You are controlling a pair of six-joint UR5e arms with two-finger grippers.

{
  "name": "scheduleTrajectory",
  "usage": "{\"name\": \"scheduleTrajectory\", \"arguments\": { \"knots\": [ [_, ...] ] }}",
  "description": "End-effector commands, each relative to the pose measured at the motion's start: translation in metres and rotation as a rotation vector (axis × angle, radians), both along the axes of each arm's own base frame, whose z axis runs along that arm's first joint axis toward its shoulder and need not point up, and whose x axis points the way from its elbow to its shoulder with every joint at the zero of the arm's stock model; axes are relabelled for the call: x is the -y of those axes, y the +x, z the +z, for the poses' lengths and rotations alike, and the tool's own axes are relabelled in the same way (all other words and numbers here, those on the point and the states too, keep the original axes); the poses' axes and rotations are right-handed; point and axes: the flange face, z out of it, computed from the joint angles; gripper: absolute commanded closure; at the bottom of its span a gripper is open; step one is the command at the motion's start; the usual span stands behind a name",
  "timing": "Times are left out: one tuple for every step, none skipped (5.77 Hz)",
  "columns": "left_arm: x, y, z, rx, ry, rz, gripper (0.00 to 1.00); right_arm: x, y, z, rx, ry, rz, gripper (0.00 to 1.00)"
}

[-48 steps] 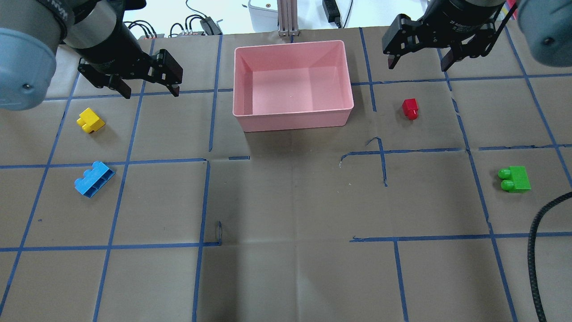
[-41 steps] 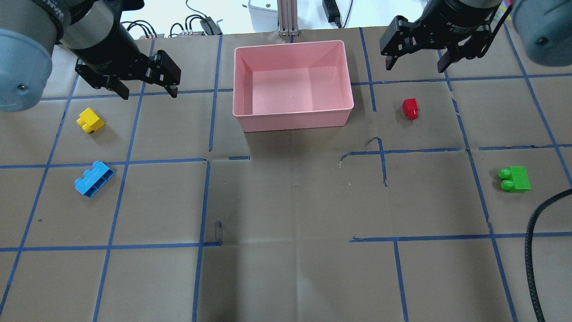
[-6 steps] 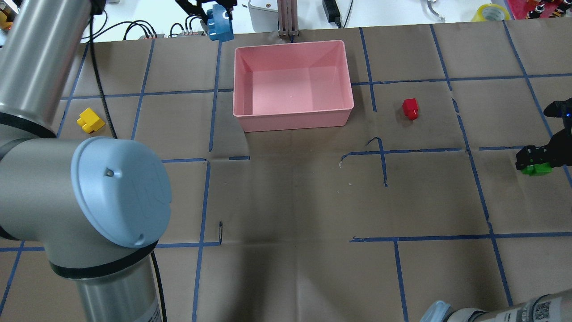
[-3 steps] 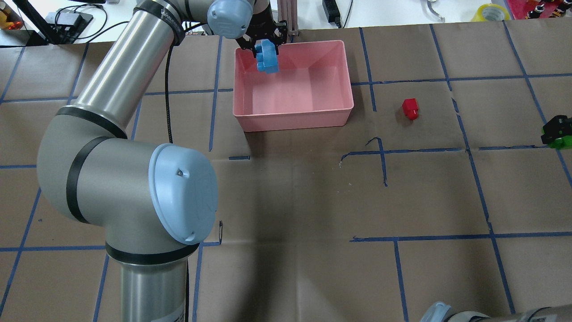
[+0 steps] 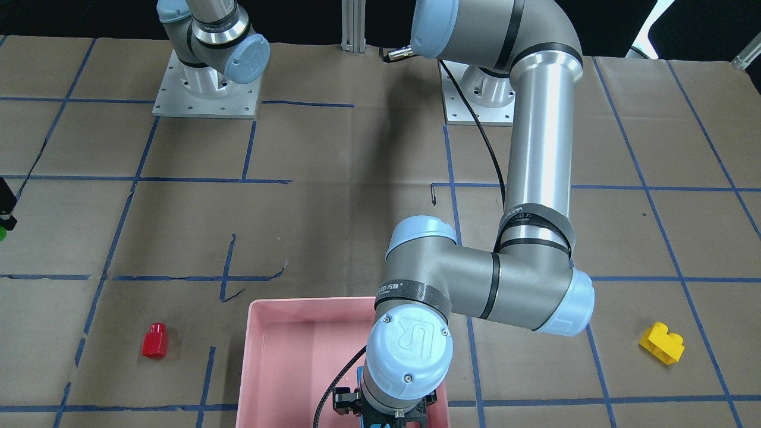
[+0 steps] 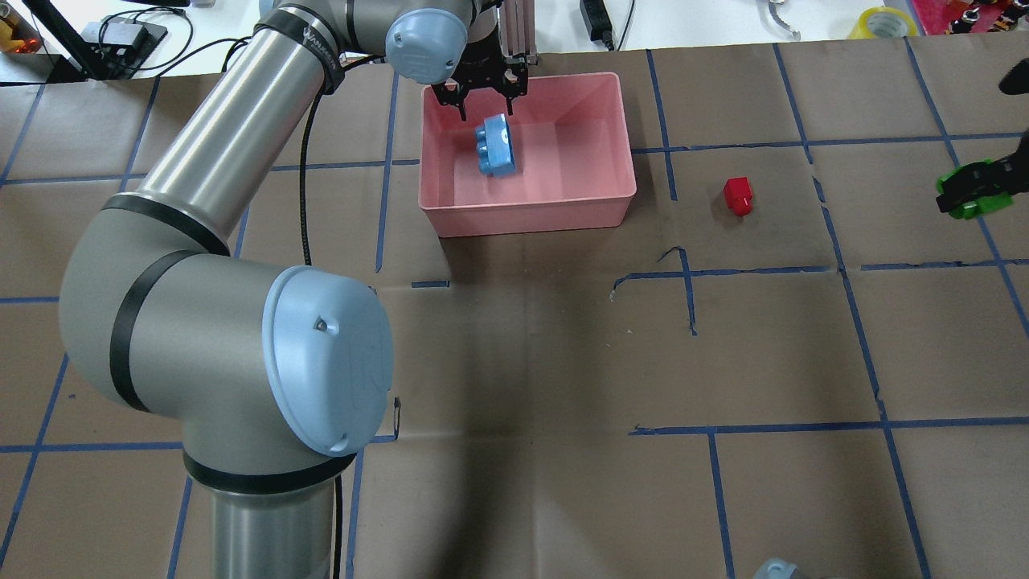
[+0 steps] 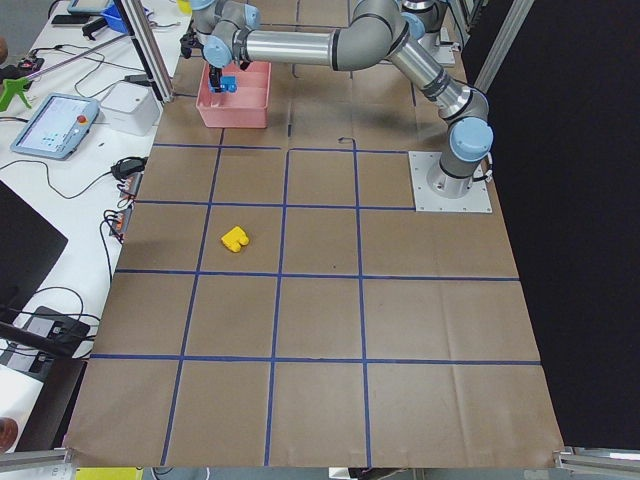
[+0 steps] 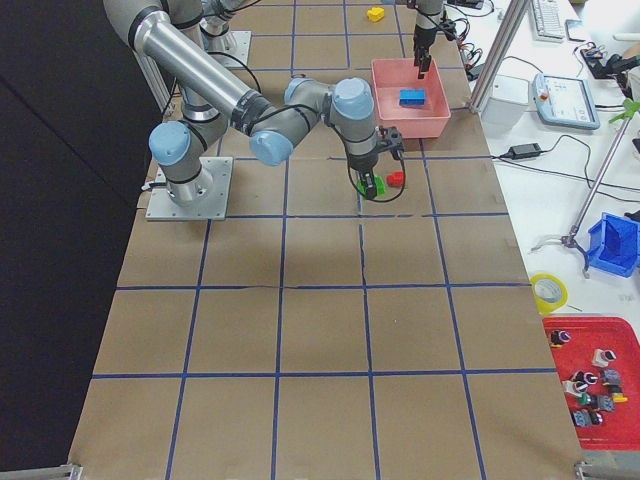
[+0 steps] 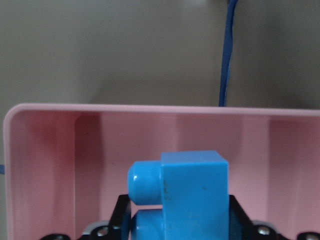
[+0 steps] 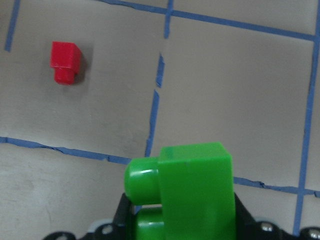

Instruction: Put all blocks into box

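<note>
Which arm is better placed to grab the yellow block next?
Left: the left gripper is releasing the blue block into the box, yellow block on its side; the right gripper holds the green block.

The left arm's blue joint cap [image 5: 407,346] bears a "UR" logo; lettering on its black band [image 5: 410,289] is illegible.

The left arm reaches far forward, left tool [image 6: 485,100] spread apart, while the right tool [image 6: 962,187] points down, clamped.

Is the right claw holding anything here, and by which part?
Yes: the right claw holds the green block, clamped from its stud ends to the opposite face; one finger presses against the studs.
</note>
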Motion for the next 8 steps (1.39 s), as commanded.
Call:
{"name": "scheduleTrajectory", "arguments": {
  "knots": [
    [-0.015, 0.065, 0.092, 0.029, -0.052, 0.035, 0.02, -0.001, 0.064, 0.040, 0.050, 0.018, 0.008, 0.98],
    [-0.020, 0.143, 0.134, 0.045, -0.032, 0.037, 0.02, 0.005, 0.104, 0.070, 0.137, 0.053, 0.018, 0.98],
    [-0.020, 0.208, 0.150, 0.052, -0.023, 0.043, 0.01, 0.009, 0.147, 0.085, 0.164, 0.053, 0.009, 0.98],
    [-0.016, 0.263, 0.153, 0.062, -0.025, 0.062, 0.01, 0.012, 0.215, 0.082, 0.177, 0.043, 0.105, 0.98],
    [-0.015, 0.326, 0.152, 0.063, -0.019, 0.144, 0.01, 0.033, 0.283, 0.069, 0.189, -0.036, 0.242, 0.97],
    [-0.018, 0.403, 0.141, 0.064, -0.002, 0.174, 0.00, 0.068, 0.329, 0.055, 0.180, -0.103, 0.340, 0.97],
    [-0.020, 0.460, 0.129, 0.071, 0.004, 0.110, 0.00, 0.108, 0.377, 0.033, 0.180, -0.160, 0.415, 0.97],
    [-0.016, 0.500, 0.112, 0.084, -0.023, 0.128, 0.00, 0.142, 0.396, 0.018, 0.172, -0.178, 0.440, 0.96]
  ]
}}
